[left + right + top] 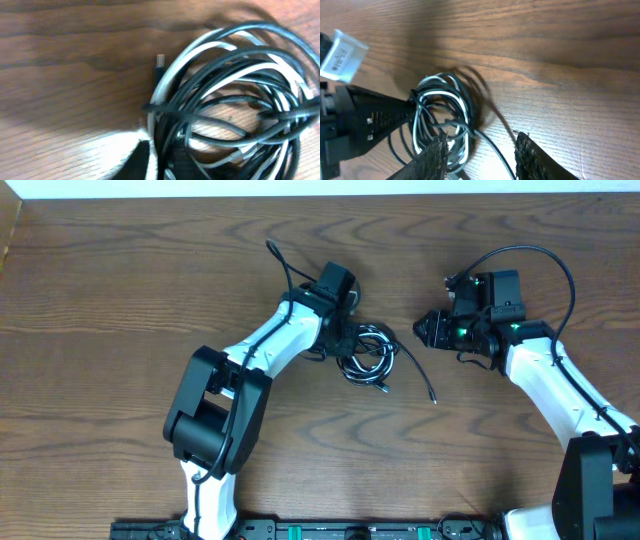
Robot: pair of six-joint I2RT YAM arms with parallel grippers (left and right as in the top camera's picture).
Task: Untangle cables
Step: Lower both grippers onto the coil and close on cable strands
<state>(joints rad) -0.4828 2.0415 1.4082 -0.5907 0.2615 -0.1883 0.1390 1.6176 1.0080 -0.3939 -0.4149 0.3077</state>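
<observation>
Cables (368, 356), black and one white, lie coiled on the table (120, 280). We see the left gripper (346, 348) at the coil, its fingers' state unclear; the right gripper (480, 149) hovers just beside, fingers spread.

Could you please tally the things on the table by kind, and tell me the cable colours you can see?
Arms: 2 (left arm, right arm)
Cable bundle: 1, black and white cords, too tangled to count singly
Total: 3
</observation>
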